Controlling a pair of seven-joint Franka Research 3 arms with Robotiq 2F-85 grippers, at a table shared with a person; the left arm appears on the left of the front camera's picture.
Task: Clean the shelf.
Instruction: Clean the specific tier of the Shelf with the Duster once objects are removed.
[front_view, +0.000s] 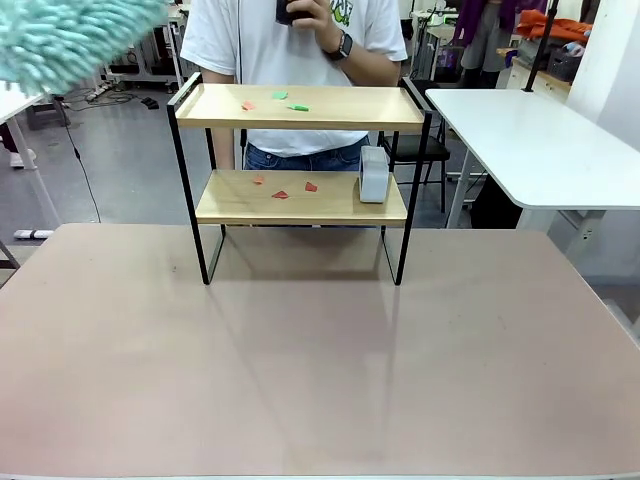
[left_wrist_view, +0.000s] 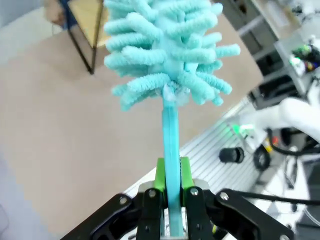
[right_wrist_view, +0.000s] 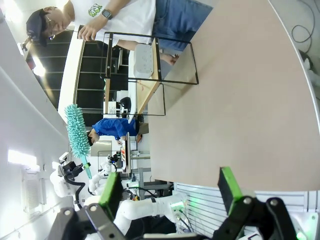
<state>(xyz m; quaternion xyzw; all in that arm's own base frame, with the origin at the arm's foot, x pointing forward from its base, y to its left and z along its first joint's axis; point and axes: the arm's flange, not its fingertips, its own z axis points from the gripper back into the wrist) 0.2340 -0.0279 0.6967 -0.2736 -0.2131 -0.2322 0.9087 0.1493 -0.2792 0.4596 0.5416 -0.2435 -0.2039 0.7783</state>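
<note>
the left hand (left_wrist_view: 172, 176) is closed tight on the handle of a turquoise duster (left_wrist_view: 167, 45); its fluffy head rises ahead of the fingers. the right hand (right_wrist_view: 169, 187) is wide open and holds nothing. the shelf (front_view: 340, 110) stands on the surface (front_view: 320, 370), well ahead of both hands.

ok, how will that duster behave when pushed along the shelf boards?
Probably soft: the duster is loose fluffy strands, so it should squash and splay. Its thin flat handle, pinched low in the left gripper, may flex. Likely light; the scraps should sweep easily.
</note>
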